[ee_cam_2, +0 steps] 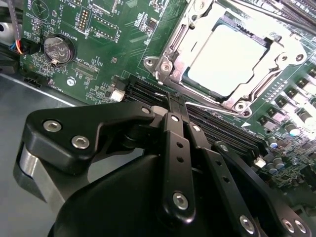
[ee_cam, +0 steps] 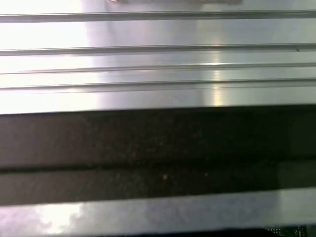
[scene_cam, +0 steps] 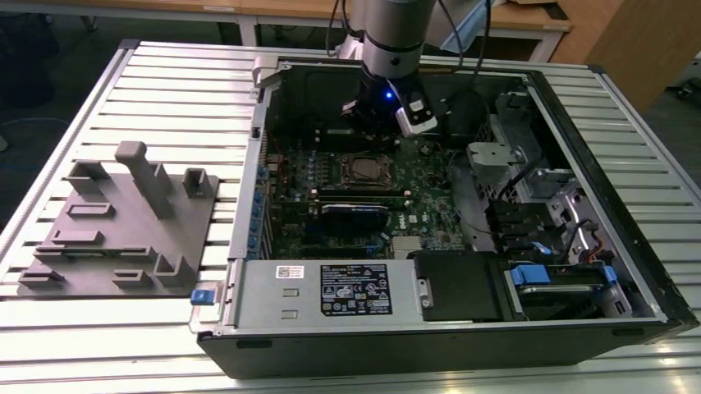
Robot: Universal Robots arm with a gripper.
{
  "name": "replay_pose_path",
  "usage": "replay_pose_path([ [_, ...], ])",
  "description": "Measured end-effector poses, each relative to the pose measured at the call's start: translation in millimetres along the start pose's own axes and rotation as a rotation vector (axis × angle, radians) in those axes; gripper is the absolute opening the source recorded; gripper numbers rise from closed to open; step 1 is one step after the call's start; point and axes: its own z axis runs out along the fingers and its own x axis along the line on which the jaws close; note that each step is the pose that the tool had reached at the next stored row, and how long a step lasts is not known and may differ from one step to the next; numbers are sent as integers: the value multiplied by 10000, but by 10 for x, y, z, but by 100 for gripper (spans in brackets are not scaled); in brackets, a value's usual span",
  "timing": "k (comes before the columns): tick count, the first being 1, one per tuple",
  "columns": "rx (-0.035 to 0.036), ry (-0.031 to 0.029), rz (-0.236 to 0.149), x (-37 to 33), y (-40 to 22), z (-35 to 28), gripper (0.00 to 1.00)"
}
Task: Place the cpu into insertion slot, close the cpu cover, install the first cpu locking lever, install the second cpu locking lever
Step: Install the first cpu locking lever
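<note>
The cpu (ee_cam_2: 232, 59) is seen lying flat in the insertion slot (ee_cam_2: 168, 64) with the cpu cover (ee_cam_2: 276, 37) closed over it, while the gripper (ee_cam_2: 183, 116), pressed together and empty, is held beside it.

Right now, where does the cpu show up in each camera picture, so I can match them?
Exterior view: the cpu sits in the insertion slot mid-motherboard, below the arm.
Second wrist view: the cpu is the pale square inside the silvery cpu cover, beyond the pincer's black links.
First wrist view: it gives no help with the cpu.
Shared landmark: the green motherboard.
</note>
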Motion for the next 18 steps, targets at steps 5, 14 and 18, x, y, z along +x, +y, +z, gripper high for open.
replay_pose_path([
  [5,2,25,4,-8,-2,19,11],
  [14,22,30,7,-15,-2,22,11],
  [18,58,29,8,-18,-7,22,11],
])
